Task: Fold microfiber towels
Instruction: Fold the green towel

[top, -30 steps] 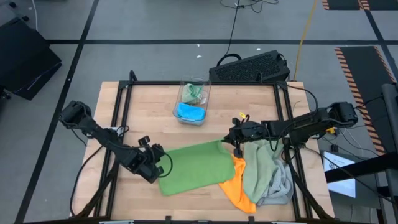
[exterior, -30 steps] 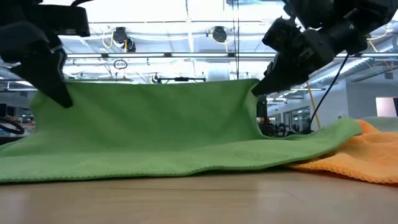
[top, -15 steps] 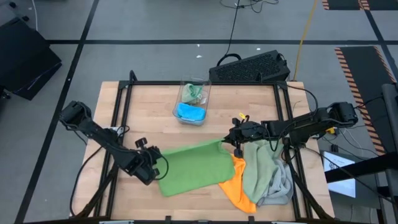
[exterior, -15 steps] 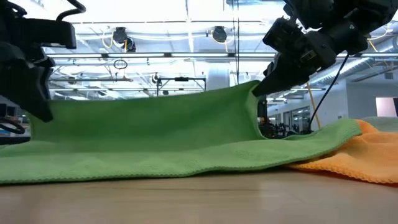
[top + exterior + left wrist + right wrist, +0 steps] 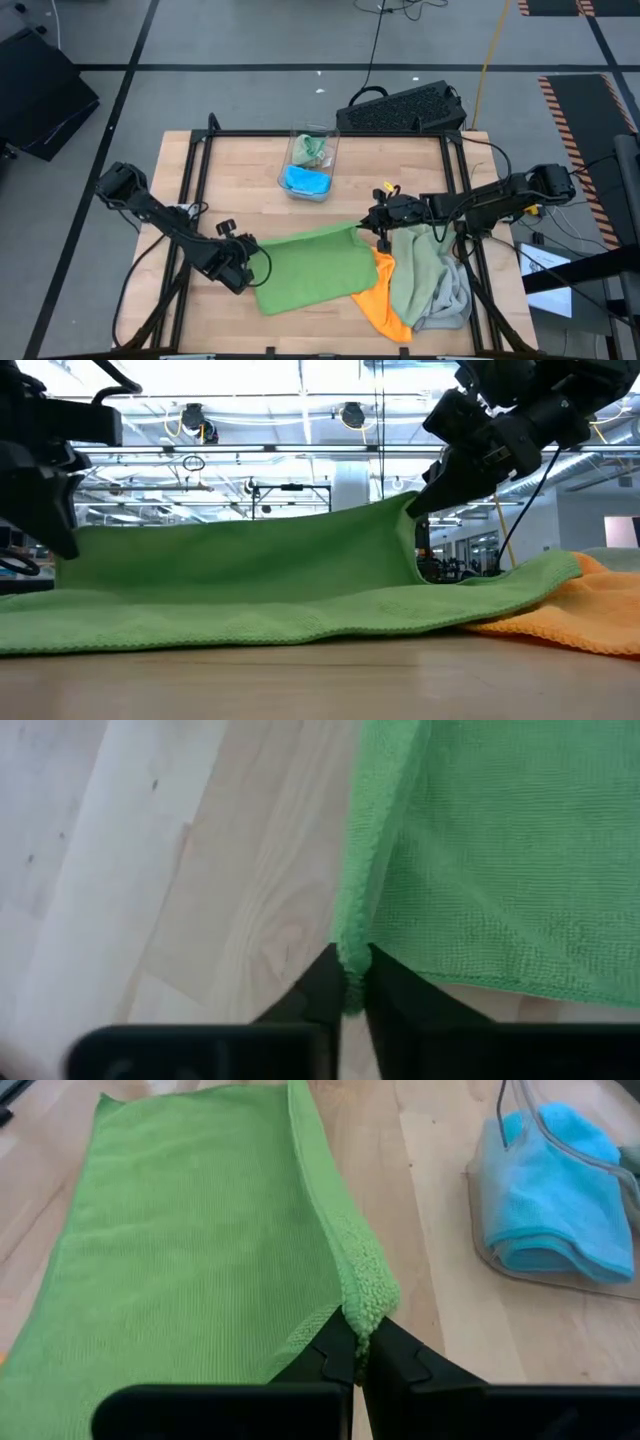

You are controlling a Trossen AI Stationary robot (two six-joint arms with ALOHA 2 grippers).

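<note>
A bright green towel [image 5: 312, 270] lies at the table's near middle, its far edge raised. My left gripper [image 5: 245, 263] is shut on its far left corner, and my right gripper [image 5: 372, 228] is shut on its far right corner. The low view shows the raised edge [image 5: 250, 522] sloping down from the right gripper [image 5: 415, 508] to the left gripper [image 5: 62, 540]. The towel's near part [image 5: 250, 625] rests on the table. An orange towel [image 5: 385, 298] lies partly under its right end. A sage green towel [image 5: 415, 265] and a light grey one [image 5: 452, 298] are heaped at the right. My left gripper pinches the green towel's far left corner [image 5: 350, 958] between its two fingers, on the hemmed edge. The corner is lifted off the table and the cloth spreads away from the fingers. My right gripper pinches the far right corner [image 5: 365, 1308], where the cloth is bunched into a thick fold. It comes slanting down from the table's right. The corner is held up, higher than the left one.
A clear plastic bin [image 5: 310, 165] at the far middle holds a blue towel [image 5: 305, 181] and a greenish cloth [image 5: 312, 148]. It also shows in the right wrist view [image 5: 550, 1200]. A black wedge-shaped case lies beyond the far edge. Black frame rails [image 5: 195, 190] run along the table's sides.
My left gripper has gone down and a little toward the table's left edge, still shut on its corner. That corner and the left part of the raised edge now sit lower. The right corner has stayed where it was.
</note>
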